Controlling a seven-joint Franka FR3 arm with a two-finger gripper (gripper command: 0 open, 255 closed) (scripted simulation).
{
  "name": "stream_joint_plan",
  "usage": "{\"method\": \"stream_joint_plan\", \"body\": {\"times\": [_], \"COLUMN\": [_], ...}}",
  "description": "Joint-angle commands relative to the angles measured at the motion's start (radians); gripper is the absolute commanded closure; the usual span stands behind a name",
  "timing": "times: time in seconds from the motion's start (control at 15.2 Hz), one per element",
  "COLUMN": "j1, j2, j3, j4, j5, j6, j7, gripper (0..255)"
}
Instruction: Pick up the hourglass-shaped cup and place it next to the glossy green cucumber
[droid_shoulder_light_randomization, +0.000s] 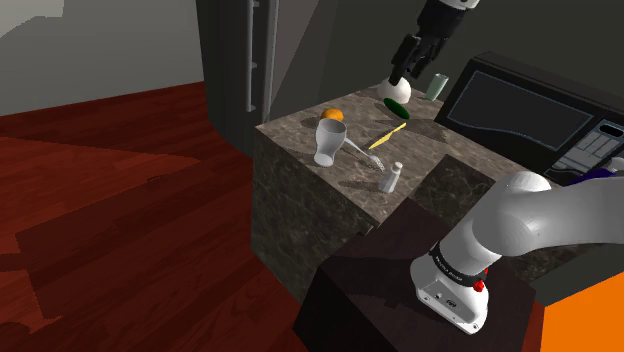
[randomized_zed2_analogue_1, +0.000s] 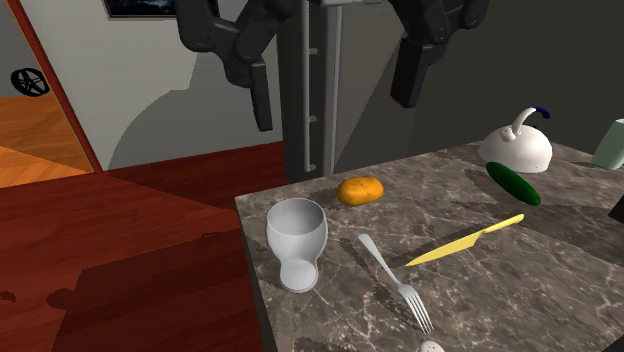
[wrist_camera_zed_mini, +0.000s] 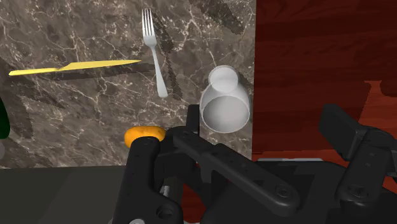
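The hourglass-shaped cup (droid_shoulder_light_randomization: 329, 141) (randomized_zed2_analogue_1: 296, 240) (wrist_camera_zed_mini: 225, 105) is pale grey and stands upright near the marble counter's edge beside the wooden floor. The glossy green cucumber (droid_shoulder_light_randomization: 397, 106) (randomized_zed2_analogue_1: 514, 184) lies further along the counter, in front of a white domed lid. My black gripper (droid_shoulder_light_randomization: 405, 72) (randomized_zed2_analogue_1: 335, 80) (wrist_camera_zed_mini: 267, 127) hangs high above the counter, open and holding nothing. In the wrist view the cup sits far below, close to one of the fingers (wrist_camera_zed_mini: 191, 119).
An orange lump (randomized_zed2_analogue_1: 360, 190), a fork (randomized_zed2_analogue_1: 395, 280) and a yellow knife (randomized_zed2_analogue_1: 465, 240) lie between cup and cucumber. A white domed lid (randomized_zed2_analogue_1: 516, 148), a pale green cup (droid_shoulder_light_randomization: 436, 86) and a small shaker (droid_shoulder_light_randomization: 391, 178) also stand on the counter (randomized_zed2_analogue_1: 560, 300). A dark appliance (droid_shoulder_light_randomization: 520, 110) sits at the shoulder view's right.
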Motion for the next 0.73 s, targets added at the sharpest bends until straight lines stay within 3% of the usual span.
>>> {"method": "stream_joint_plan", "body": {"times": [0.0, 0.66], "j1": [0.0, -0.004], "j2": [0.0, 0.294], "j3": [0.0, 0.014], "j4": [0.0, -0.034], "j5": [0.0, 0.032], "j6": [0.0, 0.262], "j7": [0.0, 0.04], "gripper": [0, 0]}}
